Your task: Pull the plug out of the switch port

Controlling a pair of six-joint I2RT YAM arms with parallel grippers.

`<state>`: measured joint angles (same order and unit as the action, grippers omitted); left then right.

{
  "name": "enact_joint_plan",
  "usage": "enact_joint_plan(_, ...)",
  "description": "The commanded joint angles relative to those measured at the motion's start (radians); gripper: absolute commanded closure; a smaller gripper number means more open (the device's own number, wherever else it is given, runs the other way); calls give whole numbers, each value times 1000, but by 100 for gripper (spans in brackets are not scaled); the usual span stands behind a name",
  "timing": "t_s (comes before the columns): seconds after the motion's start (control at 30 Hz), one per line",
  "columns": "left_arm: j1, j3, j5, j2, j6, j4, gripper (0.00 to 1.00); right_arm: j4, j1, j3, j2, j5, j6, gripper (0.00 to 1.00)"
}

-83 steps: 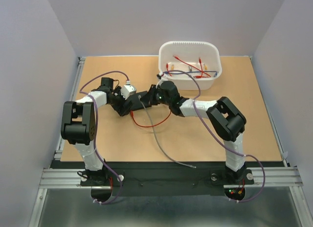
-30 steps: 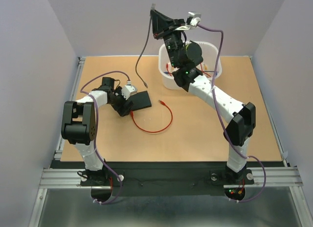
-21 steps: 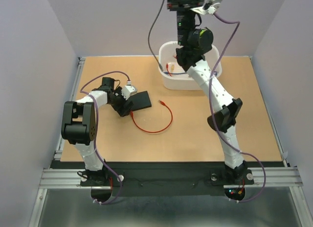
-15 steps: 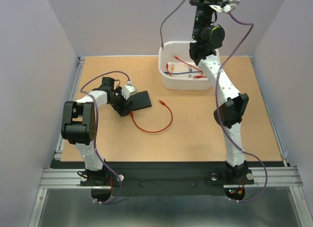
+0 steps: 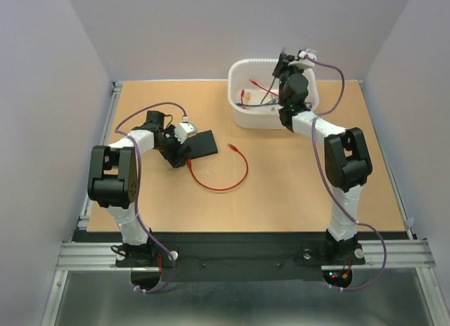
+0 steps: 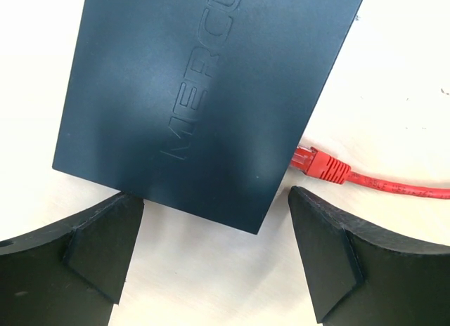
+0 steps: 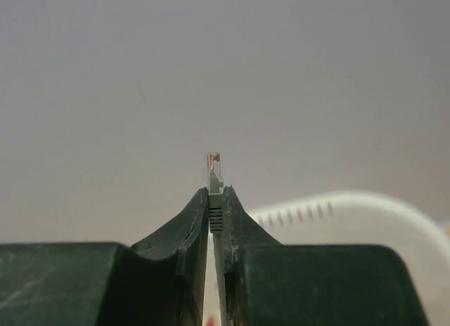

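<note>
The switch lay flat on the worktop, left of its middle and nearer the far edge than the near one; the left wrist view showed its matte top with lettering on it. The left gripper sat low at the switch's left end, its fingers spread wide apart and clamped on nothing, one at either side of the box's near corner; whether they touched it could not be told. A red plug lay with its tip against the switch's side edge; whether it was seated in a port could not be told; its red cable curled in a loop toward the near edge, and its other end lay loose on the board just right of the switch. The right gripper hung above the white tub, which stood at the far edge, right of the middle; its fingers were pressed together on a grey plug, the clear tip poking out past the fingertips; the grey cable trailed down into the tub, well apart from the switch.
</note>
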<state>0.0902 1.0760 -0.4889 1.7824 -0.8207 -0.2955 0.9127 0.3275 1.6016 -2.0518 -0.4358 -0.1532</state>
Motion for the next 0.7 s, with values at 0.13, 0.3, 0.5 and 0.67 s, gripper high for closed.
enact_joint_plan(0.13,3,58,-13,-57,14,-62,3,-232,7,-200,167,-43,-264,26)
enact_joint_plan(0.3,3,65,-33,-72,5,-85,2,-664,5,3,151,63,-253,0)
enact_joint_plan(0.5,3,67,-45,-109,3,-96,1,-788,5,37,251,172,-227,0)
enact_joint_plan(0.67,3,68,-43,-126,-5,-110,1,-1082,-48,203,178,192,-108,0)
